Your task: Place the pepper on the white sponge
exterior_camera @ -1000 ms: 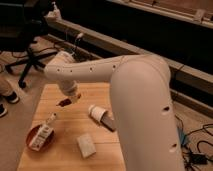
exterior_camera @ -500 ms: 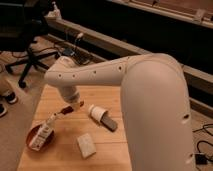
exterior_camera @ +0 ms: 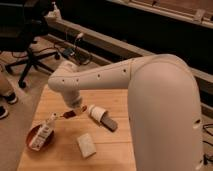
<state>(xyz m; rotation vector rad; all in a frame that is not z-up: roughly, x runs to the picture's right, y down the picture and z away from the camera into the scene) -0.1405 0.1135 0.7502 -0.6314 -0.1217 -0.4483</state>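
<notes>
While the white sponge [exterior_camera: 86, 145] lies alone at the near middle of the wooden table [exterior_camera: 115, 155], a red-brown bowl [exterior_camera: 36, 141] sits near left with a long white packet [exterior_camera: 42, 134] resting across it. Farther in, the gripper [exterior_camera: 71, 113] hangs over the table, its fingers clamped together on the pepper [exterior_camera: 69, 115], which is held above the wood, left of a dark grey block [exterior_camera: 101, 117]. Beyond stands an office chair [exterior_camera: 22, 37].

You saw a dark-red pepper [exterior_camera: 68, 115], off-white sponge [exterior_camera: 86, 145], white gripper [exterior_camera: 75, 113] above it, red-brown bowl [exterior_camera: 36, 134], pale wood table [exterior_camera: 116, 150].
</notes>
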